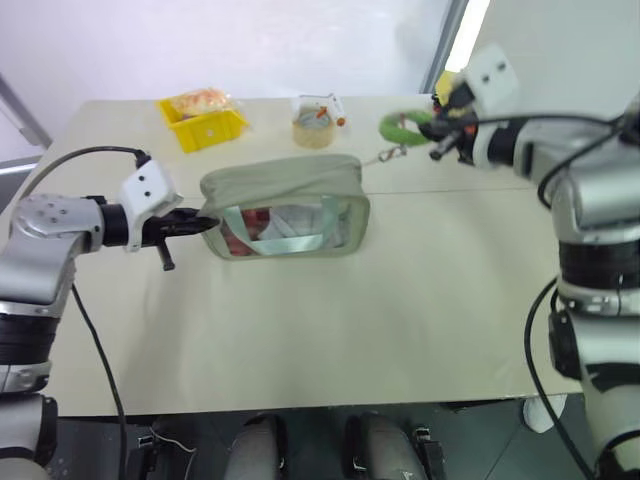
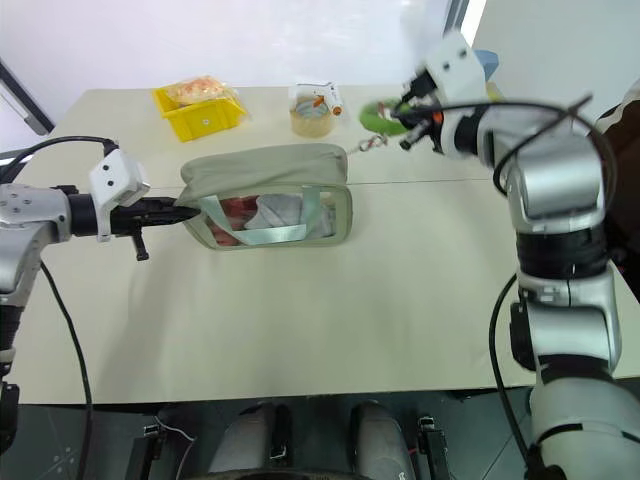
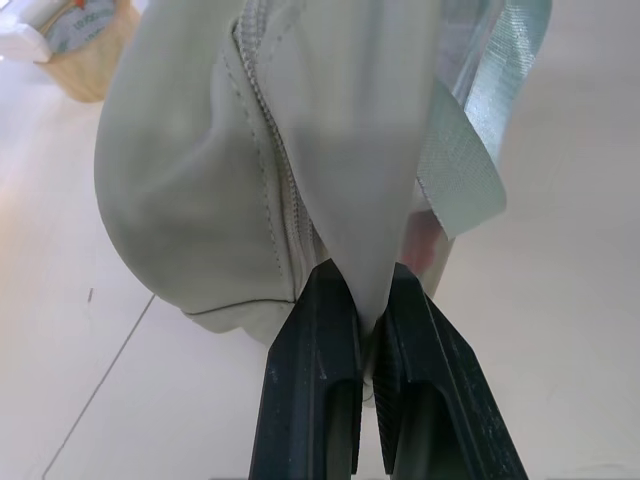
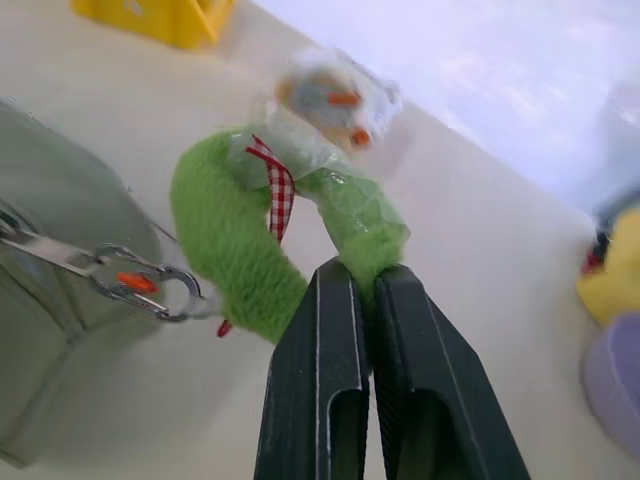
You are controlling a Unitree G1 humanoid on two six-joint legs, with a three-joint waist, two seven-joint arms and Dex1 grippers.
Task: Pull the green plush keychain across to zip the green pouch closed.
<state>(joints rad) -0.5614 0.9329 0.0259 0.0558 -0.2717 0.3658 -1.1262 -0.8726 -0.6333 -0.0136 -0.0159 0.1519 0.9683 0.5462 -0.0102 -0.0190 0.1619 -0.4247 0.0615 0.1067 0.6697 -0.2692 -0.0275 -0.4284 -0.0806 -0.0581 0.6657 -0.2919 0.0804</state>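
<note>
Head views: green pouch (image 1: 285, 205) mid-worktop (image 1: 330, 330), left gripper (image 1: 205, 224) at its left end; green plush keychain (image 1: 405, 124) off pouch's right end, in right gripper (image 1: 440, 128). Yellow bin (image 1: 203, 121) and tape roll (image 1: 314, 128) behind, nothing blocking.
Left wrist: fingers (image 3: 315, 370) pinching pouch fabric.
Right wrist: fingers (image 4: 320, 380) pressed onto keychain; metal clasp (image 4: 150, 285) links it to pouch.

no text can be read anywhere; the print on the cup (image 3: 85, 40) lid is too blurred to make out.
</note>
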